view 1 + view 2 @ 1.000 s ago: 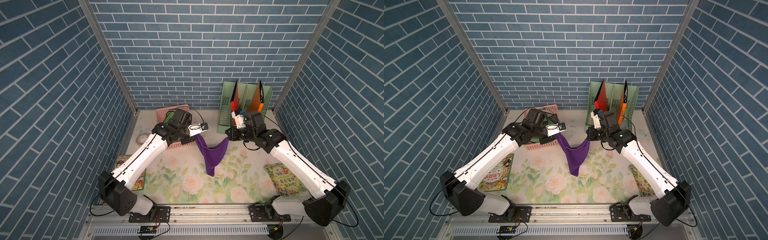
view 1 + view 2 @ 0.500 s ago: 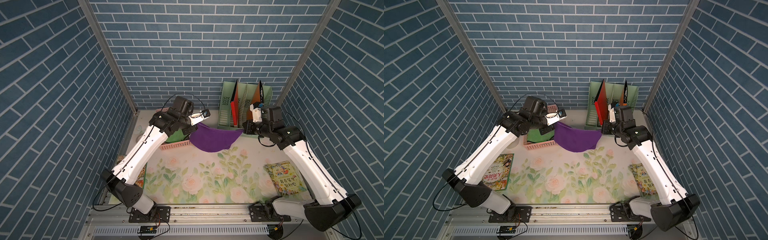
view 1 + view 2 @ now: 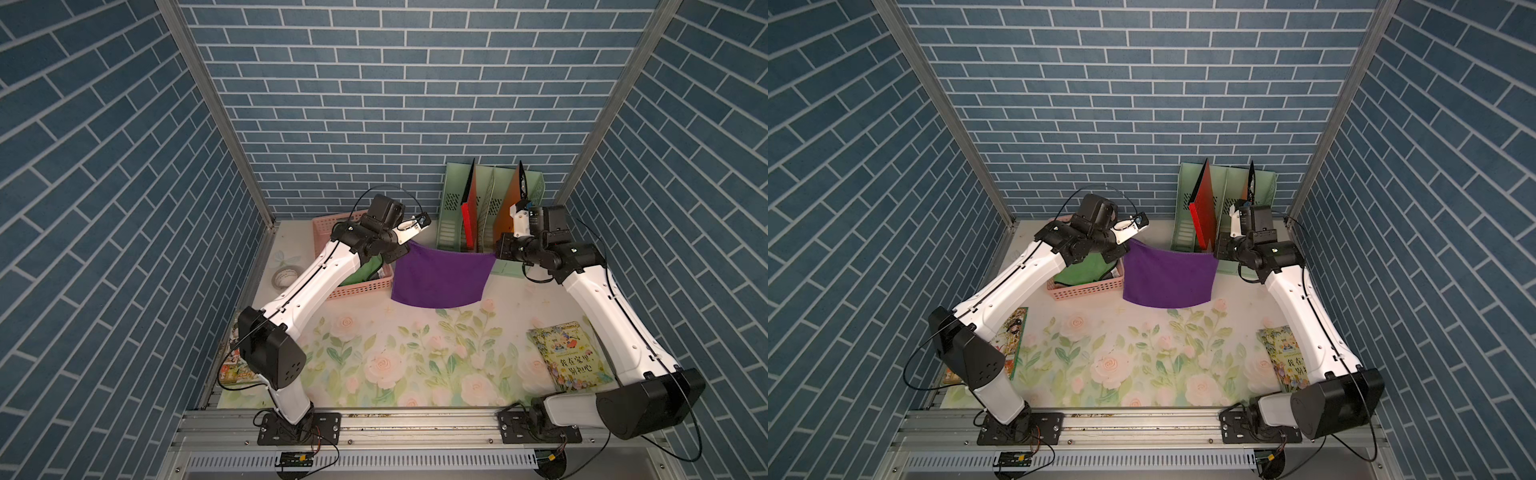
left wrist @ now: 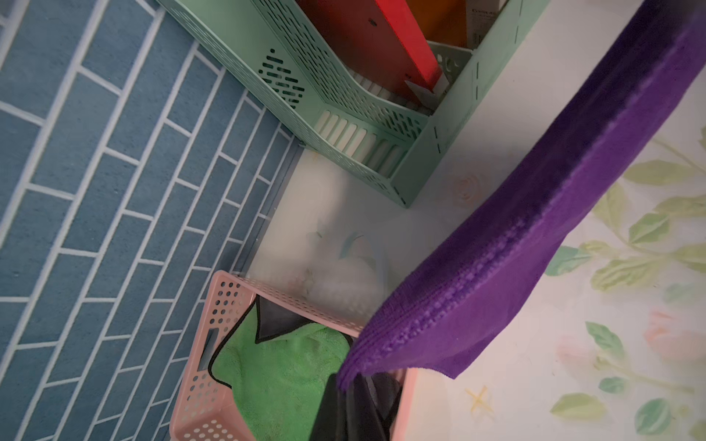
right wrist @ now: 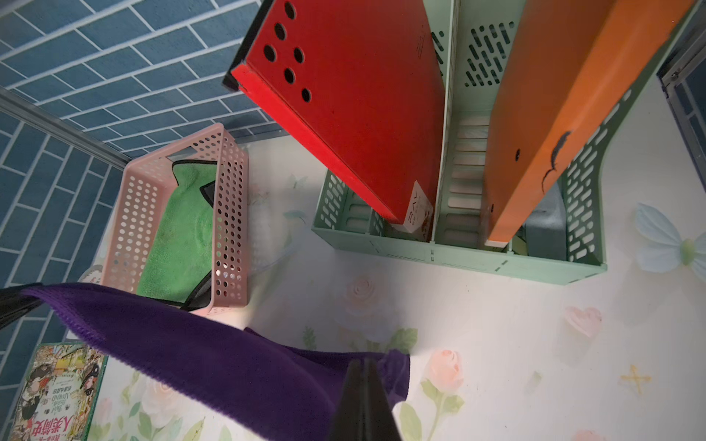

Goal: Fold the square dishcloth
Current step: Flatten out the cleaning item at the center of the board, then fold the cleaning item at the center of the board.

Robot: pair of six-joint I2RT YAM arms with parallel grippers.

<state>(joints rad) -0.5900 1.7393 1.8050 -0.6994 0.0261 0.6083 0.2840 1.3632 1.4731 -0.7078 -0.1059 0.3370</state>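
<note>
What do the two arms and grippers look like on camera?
The left arm and right arm match: white, with bulky black joint housings and thin black cables looped alongside. Each wrist carries a small white mount. The left gripper and right gripper have plain black fingers.

tops: high front, downward | wrists: close, share pink basket [image 4: 198,385]
</note>
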